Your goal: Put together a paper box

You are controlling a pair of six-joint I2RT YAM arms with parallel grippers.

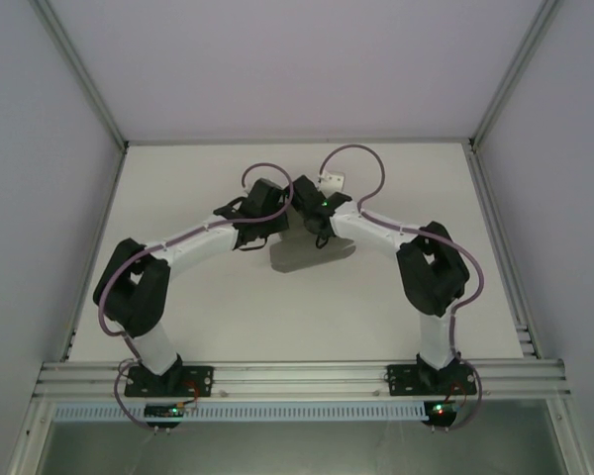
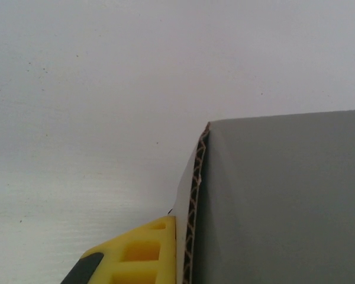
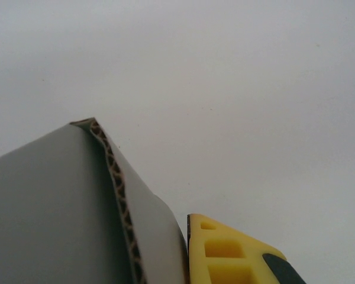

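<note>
**Both claws clamped on opposite box ends: twist and slip are the hazards**

Location: the paper box [image 1: 312,257] lies mid-table [image 1: 218,317] between the two arms. The small white item [image 1: 332,181] on the far side is part of the right gripper.

Risks, as judged, greatest first:
- With one grip at the left end and one at the right, an uneven pull could skew the whole box or drag it across the smooth table.
- An inward push could buckle a thin corrugated panel rather than fold it at a crease.
- Each grip sits close to a raw cut edge, so a wall could slide out of the pinch.

Claws:
- The left gripper [image 2: 183,257] is pressed together, pinching the wall at the box's left end. Its yellow finger [image 2: 143,251] lies flat against the outer face, and its partner is hidden behind the card.
- The right gripper [image 3: 180,257] is likewise pressed together on the wall at the right end. One yellow finger [image 3: 225,254] touches the curved outer skin – its partner is also hidden
</note>
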